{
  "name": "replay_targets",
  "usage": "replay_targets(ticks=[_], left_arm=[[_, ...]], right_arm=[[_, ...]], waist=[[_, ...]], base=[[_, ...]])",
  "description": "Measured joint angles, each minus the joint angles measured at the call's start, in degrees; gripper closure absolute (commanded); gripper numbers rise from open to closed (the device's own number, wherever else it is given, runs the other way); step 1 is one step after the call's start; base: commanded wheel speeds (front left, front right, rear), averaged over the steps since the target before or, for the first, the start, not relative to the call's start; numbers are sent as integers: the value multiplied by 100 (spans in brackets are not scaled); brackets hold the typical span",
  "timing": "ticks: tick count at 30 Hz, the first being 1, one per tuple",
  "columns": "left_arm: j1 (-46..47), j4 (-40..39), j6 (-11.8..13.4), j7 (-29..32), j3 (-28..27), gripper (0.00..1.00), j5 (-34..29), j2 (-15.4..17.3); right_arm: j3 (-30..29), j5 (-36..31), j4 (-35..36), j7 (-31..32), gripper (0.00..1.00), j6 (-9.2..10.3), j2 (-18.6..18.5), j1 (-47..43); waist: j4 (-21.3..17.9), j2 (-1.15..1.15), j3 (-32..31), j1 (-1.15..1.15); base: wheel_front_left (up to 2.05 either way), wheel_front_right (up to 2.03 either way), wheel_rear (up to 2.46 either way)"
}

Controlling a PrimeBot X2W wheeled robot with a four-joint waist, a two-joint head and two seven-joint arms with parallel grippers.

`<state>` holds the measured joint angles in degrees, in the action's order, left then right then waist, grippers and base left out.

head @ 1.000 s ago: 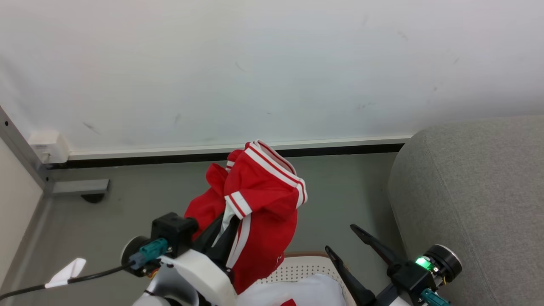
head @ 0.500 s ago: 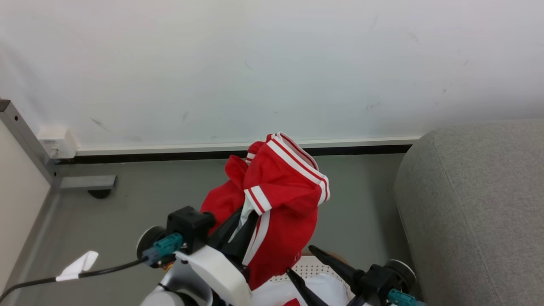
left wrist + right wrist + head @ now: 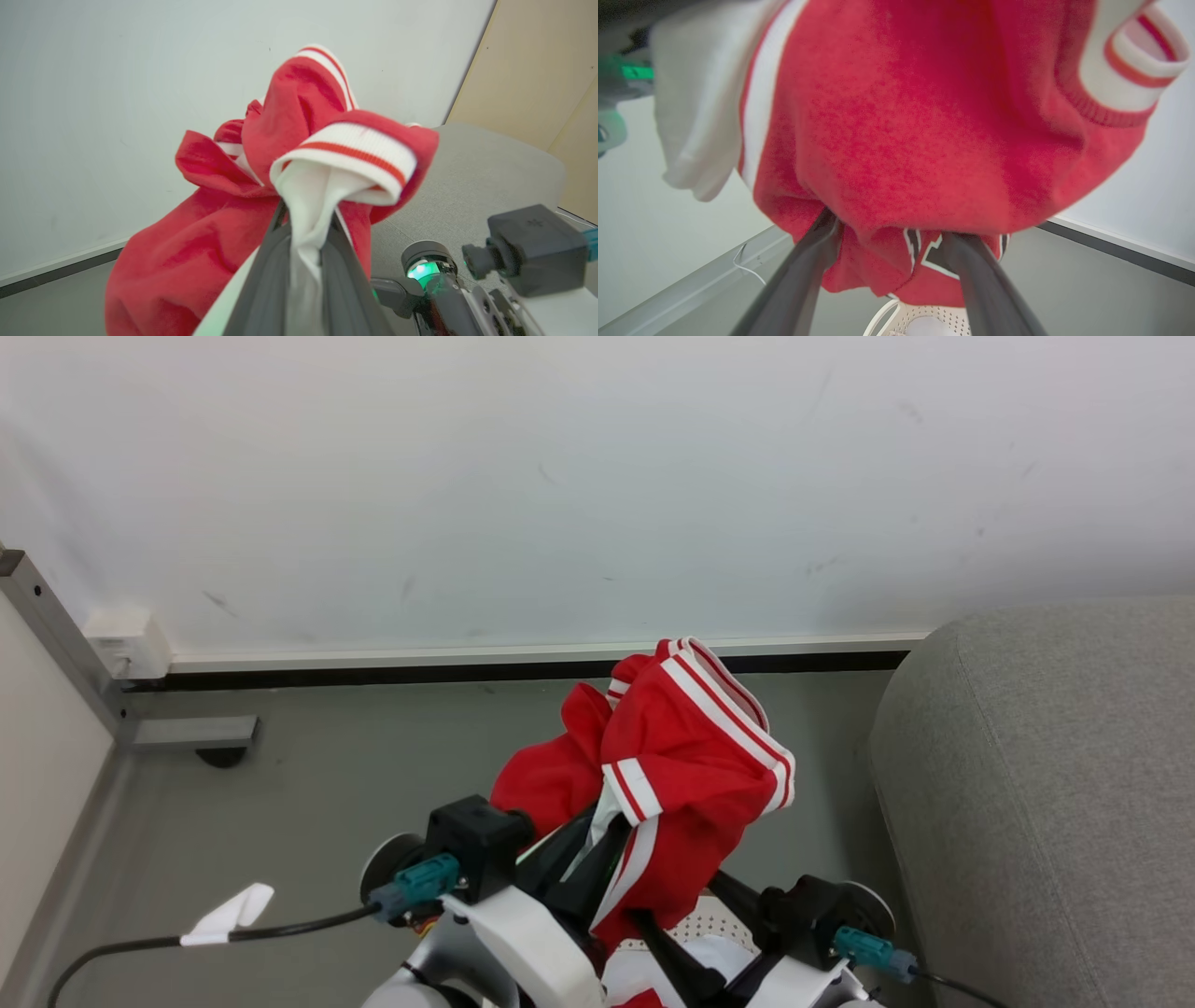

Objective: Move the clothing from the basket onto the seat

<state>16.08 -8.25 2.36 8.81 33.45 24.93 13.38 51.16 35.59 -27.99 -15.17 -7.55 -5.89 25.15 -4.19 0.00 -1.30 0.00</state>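
Left hand point(image 3: 306, 214) tight on the clothing point(image 3: 691, 775), bunched above its tips; right hand point(image 3: 891, 228) agape just beneath it.

left gripper point(image 3: 590, 859) and the bright red soft garment with white striped trim point(image 3: 695, 775) it clamps are now further right, closer to the light-grey fabric sofa point(image 3: 1046, 784). right gripper point(image 3: 691, 926) has swung in leftward. Its spread dark fingers point(image 3: 808, 266) now sit under the garment's hanging hem. Head camera also shifted slightly.
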Motion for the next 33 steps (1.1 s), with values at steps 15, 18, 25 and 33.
replay_targets(ticks=[15, 18, 25, 33], left_arm=[[-1, 25, -20, 16, 69, 100, 129, -53], [-1, 48, -3, 16, 73, 100, 129, -34], [-1, 81, 48, -11, 69, 84, 127, -11], [-7, 121, 122, -42, 78, 0, 77, 33]], right_arm=[[-449, -85, 187, 1, 100, 0, 35, 47], [-533, -76, 252, 1, 100, 0, 7, 43], [-916, -179, 475, 2, 100, 0, -74, -71], [-1468, -341, 767, 1, 100, 0, -133, -305]], waist=[[-5, 0, -10, 0], [-21, 0, -8, 0], [-64, 0, 1, 0], [-177, 0, 18, 0]], base=[[0, 0, 0], [0, 0, 0], [0, 0, 0], [0, 0, 0]])
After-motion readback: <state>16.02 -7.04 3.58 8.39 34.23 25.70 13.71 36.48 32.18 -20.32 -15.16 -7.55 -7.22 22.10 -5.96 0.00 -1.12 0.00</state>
